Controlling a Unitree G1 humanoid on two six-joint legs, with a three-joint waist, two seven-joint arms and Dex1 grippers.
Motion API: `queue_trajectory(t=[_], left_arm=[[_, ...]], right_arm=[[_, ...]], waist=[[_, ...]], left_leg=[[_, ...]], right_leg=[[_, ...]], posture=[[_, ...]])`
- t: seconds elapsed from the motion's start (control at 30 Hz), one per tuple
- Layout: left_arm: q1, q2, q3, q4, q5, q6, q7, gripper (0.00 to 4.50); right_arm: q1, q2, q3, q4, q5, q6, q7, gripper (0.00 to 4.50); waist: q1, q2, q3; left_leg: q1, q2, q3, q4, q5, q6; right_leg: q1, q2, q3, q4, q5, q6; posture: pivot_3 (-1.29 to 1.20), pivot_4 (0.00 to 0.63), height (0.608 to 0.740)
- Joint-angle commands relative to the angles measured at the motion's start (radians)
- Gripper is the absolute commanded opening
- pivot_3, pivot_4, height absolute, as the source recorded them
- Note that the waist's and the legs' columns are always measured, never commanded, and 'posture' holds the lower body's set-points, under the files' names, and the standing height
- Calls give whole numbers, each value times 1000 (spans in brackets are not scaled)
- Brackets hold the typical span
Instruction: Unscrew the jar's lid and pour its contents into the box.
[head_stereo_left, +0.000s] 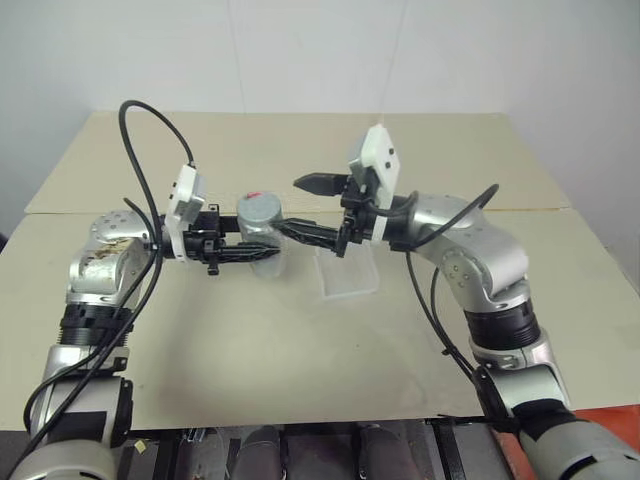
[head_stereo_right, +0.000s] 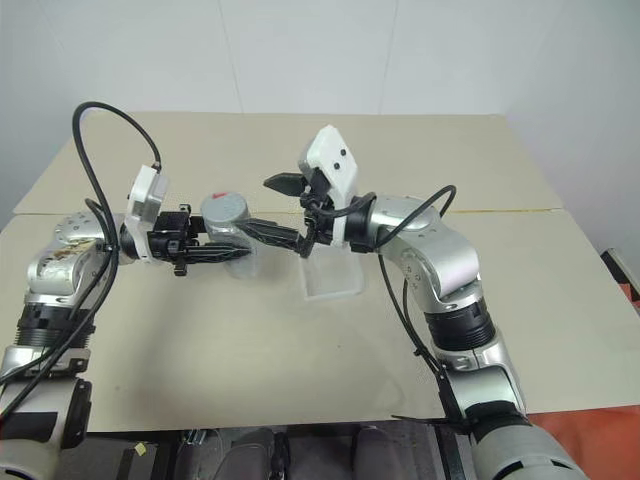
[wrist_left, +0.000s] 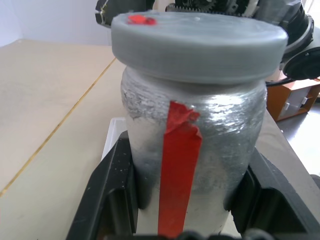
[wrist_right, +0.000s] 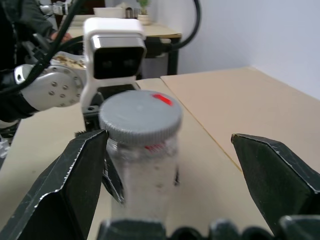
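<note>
From the left eye view, the left gripper is clamped on the body of the jar, holding it upright just above the desk, left of centre. The grey lid, with its red mark, is on the jar. The right gripper reaches in from the right with its jaws spread wide: one finger sits high and beyond the lid, the other low, alongside the jar's right side. Neither looks to be pressing on the lid. The clear box lies on the desk just right of the jar, under the right gripper.

The right eye view shows the same layout: jar in the left gripper, lid on, and the box near and to the right, apart from the jar.

In the left wrist view, the two black fingers bracket the jar on both sides of its red label stripe, touching its wall. The lid sits square on the neck. The contents cannot be made out through the cloudy wall.

In the right wrist view, the open fingers stand either side of the lid with a clear gap only on the right, the lid roughly between them.

The step in hand looks like lid removal, with the lid not yet gripped. Next the right gripper would likely need to centre on the lid, close on its rim and twist while the left holds the jar firm.
</note>
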Motion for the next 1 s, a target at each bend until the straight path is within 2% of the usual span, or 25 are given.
queue_trajectory(t=[0.03,0.4,0.6,0.77,1.0], left_arm=[[-2,12,24,-35,-23,-2,-21,1936],[-8,14,24,-26,-17,-2,-26,1936],[-19,2,17,-8,-8,-8,-19,1936],[-28,-10,11,-4,-5,-8,-18,1936],[-32,-13,11,-3,-5,-9,-20,1936]], right_arm=[[-6,-12,-49,-23,11,0,-21,4476],[2,-41,-68,-31,21,5,-18,4476],[28,-76,-87,-134,124,35,53,4476],[4,-17,-50,-158,130,50,-2,4476],[-48,81,27,-95,40,23,-89,4476]], waist=[[0,0,0],[0,0,0],[2,0,0],[-2,0,0],[-1,0,0]], left_leg=[[0,0,0,0,0,0],[0,0,0,0,-1,1],[0,0,-1,0,-2,3],[1,0,-3,0,-1,2],[0,0,-3,0,-1,2]], right_leg=[[0,0,0,0,0,0],[0,0,0,0,0,0],[0,0,0,-1,0,0],[0,0,1,0,0,0],[0,0,0,0,0,0]], posture=[[0,150,740],[0,150,740],[0,150,740],[0,150,740],[0,150,740]])
